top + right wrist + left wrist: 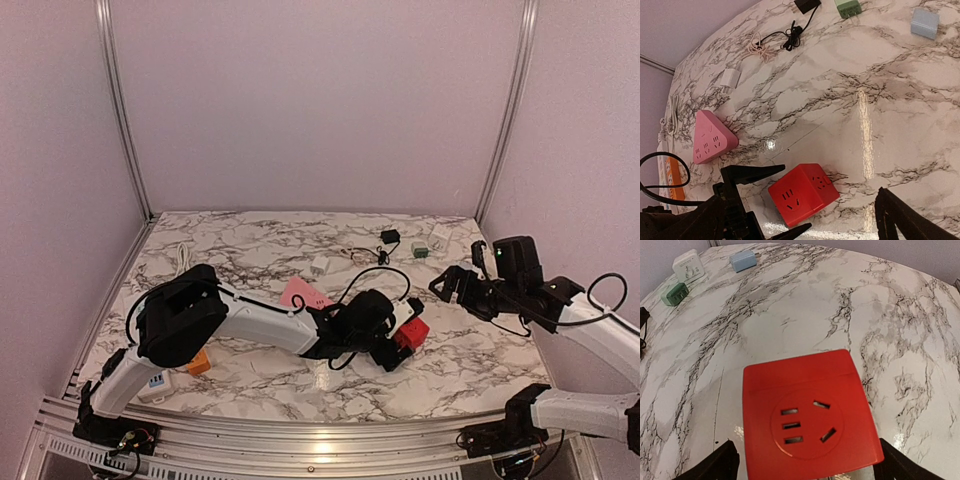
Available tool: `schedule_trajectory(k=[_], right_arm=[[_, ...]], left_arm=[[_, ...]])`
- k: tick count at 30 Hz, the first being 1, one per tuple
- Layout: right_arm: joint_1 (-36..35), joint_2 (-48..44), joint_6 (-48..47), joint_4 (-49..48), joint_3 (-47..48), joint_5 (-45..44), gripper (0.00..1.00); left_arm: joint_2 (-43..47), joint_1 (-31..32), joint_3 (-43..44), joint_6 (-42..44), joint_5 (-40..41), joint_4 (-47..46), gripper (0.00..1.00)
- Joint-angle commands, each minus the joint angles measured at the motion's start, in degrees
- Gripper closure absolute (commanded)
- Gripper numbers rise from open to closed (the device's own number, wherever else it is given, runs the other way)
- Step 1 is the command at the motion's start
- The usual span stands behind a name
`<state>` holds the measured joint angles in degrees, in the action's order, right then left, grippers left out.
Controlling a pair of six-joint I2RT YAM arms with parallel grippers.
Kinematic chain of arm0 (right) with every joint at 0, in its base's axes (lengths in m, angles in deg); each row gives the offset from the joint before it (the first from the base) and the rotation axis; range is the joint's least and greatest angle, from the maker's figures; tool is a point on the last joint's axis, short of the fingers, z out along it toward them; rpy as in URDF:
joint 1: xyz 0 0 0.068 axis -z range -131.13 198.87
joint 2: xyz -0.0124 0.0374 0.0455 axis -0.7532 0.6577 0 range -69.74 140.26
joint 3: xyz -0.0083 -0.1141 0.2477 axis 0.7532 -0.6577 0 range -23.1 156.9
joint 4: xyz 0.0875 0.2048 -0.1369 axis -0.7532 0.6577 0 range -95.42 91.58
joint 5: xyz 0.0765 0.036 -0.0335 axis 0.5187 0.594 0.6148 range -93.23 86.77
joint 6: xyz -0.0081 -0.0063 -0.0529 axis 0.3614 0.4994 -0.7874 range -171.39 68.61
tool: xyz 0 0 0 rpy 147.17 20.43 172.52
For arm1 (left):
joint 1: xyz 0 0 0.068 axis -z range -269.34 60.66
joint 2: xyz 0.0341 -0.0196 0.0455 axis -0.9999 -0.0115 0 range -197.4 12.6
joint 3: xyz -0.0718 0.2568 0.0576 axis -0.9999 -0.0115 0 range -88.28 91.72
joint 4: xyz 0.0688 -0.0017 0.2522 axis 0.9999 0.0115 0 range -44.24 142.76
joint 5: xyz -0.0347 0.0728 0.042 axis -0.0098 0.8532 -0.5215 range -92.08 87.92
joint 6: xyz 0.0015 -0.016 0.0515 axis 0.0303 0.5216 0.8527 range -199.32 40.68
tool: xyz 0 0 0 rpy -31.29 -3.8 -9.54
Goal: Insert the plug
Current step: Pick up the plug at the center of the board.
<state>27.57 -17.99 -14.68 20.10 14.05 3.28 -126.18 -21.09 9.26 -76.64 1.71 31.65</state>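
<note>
- The red cube socket block (810, 415) fills the bottom centre of the left wrist view. Its top face points up at the lens and shows a ring of five slots.
- In the top view the cube sits at centre, slightly right, on the white marble-patterned table (250, 240), right at the tip of the left arm.
- The left gripper (805, 456) is spread wide and straddles the cube. One black finger (715, 465) sits at the lower left edge and the other at the lower right.
- The right wrist view shows the cube between the two prongs, but I cannot tell whether either one is pressing on it.
- No plug is in either claw. The black plug with a coiled cord (390, 237) lies at the far side of the table, upper right of centre in the top view and well apart from the cube.
- The right gripper (450, 283) hovers right of the cube with its fingers fully apart and nothing between them.
- By my reading the right arm is the nearer one to that black plug. It would have to reach up-frame and slightly left for it, then come back down-frame to the cube.
- Further out along the far edge are a small green adapter (420, 250), a white adapter (440, 237) and a pale blue block (925, 22).
- A white charger cube (320, 265) and a pink triangular socket (303, 295) lie up-frame and left of the cube.
</note>
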Motion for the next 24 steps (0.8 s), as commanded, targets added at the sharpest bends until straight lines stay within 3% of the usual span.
schedule_trajectory(k=[1,15,20,24], right_arm=[[0.49,-0.75,0.62,-0.03,0.21,-0.13,0.01],[0.48,-0.69,1.00,-0.82,-1.28,0.53,0.02],[0.48,-0.64,0.92,-1.00,-1.78,0.37,0.02],[0.49,-0.42,0.73,-1.31,-2.69,0.27,0.02]], left_arm=[[-1.92,-0.54,0.84,0.44,-2.30,-2.63,0.06],[-4.53,-2.10,3.00,-1.39,-6.24,-3.92,0.22],[-4.92,-2.92,3.63,-2.24,-8.99,-4.61,0.36],[-4.70,-3.28,3.26,-2.26,-10.52,-5.79,0.59]])
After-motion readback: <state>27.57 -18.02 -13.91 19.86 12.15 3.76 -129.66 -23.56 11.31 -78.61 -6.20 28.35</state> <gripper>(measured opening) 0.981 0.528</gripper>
